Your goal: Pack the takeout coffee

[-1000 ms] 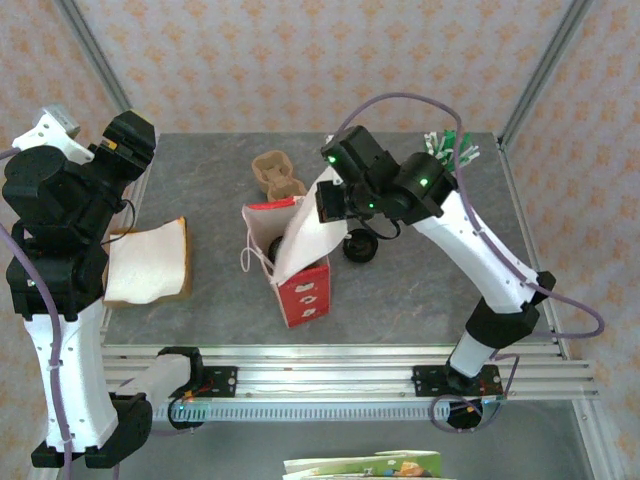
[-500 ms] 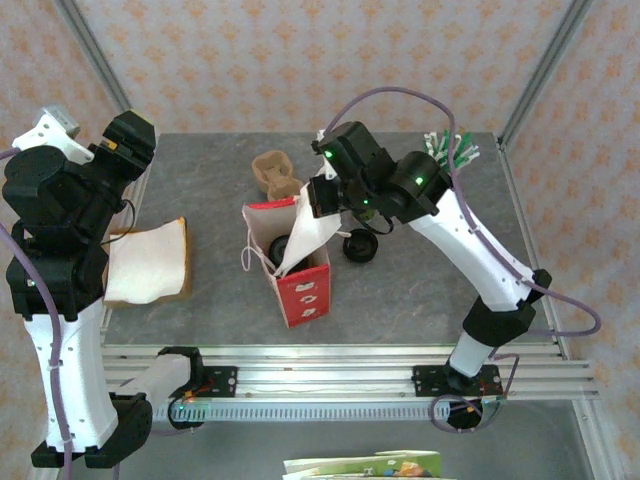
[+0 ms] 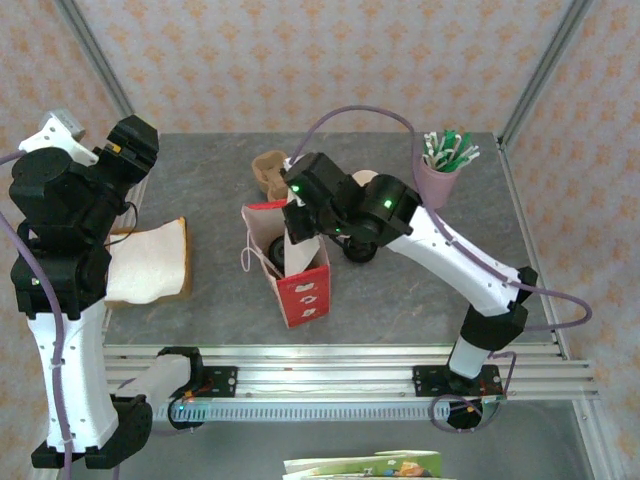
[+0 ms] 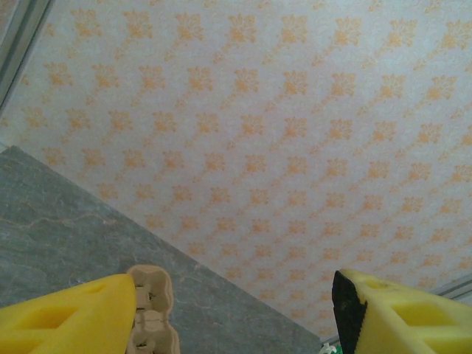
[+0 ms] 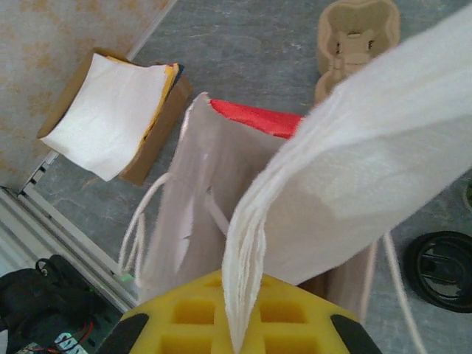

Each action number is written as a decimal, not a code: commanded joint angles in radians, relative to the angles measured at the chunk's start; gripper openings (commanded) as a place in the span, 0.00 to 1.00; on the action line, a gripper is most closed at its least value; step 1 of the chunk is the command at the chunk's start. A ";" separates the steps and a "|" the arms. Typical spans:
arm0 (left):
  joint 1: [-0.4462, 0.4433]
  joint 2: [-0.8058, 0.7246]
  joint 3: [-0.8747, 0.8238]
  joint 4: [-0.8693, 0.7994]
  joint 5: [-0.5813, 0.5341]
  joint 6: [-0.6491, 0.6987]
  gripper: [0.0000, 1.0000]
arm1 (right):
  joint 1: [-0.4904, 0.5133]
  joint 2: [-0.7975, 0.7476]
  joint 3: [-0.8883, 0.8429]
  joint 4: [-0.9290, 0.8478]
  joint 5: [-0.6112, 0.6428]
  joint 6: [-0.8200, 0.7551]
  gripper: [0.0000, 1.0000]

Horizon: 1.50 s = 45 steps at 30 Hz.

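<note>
The left pincer (image 4: 234, 313) hangs raised at the far left, wide and empty, pointing toward the far wall. Near it a napkin stack (image 3: 150, 262) lies on the tabletop (image 3: 210, 190). A carrier (image 3: 272, 172) lies far of the red bag (image 3: 305, 290), which stands at centre with its mouth up. The coffee (image 3: 273, 256) sits inside, its black top showing at the left of the opening. The right pincer (image 3: 298, 225) is clamped on folded napkins (image 5: 354, 162) that dip into the bag. Just right of the bag lies a loose lid (image 3: 360, 250).
</note>
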 commanded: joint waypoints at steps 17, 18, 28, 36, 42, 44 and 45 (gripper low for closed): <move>-0.005 -0.001 0.013 0.034 0.007 0.009 0.70 | -0.005 -0.010 -0.156 0.124 0.066 -0.041 0.00; -0.005 0.001 0.017 0.034 0.009 0.009 0.70 | -0.008 -0.009 -0.171 0.135 0.056 -0.040 0.00; -0.005 0.011 0.016 0.038 0.010 0.012 0.70 | -0.009 -0.029 -0.165 0.216 -0.112 -0.024 0.00; -0.005 0.016 0.011 0.049 0.019 0.003 0.70 | -0.009 -0.100 -0.169 0.255 -0.207 -0.104 0.00; -0.005 0.012 0.009 0.043 0.017 0.003 0.69 | -0.013 -0.092 -0.222 0.309 -0.175 -0.187 0.00; -0.005 0.012 0.011 0.041 0.015 0.004 0.69 | -0.025 -0.086 -0.250 0.334 -0.170 -0.201 0.00; -0.005 0.013 0.011 0.039 0.014 0.004 0.69 | -0.033 -0.082 -0.266 0.345 -0.166 -0.202 0.00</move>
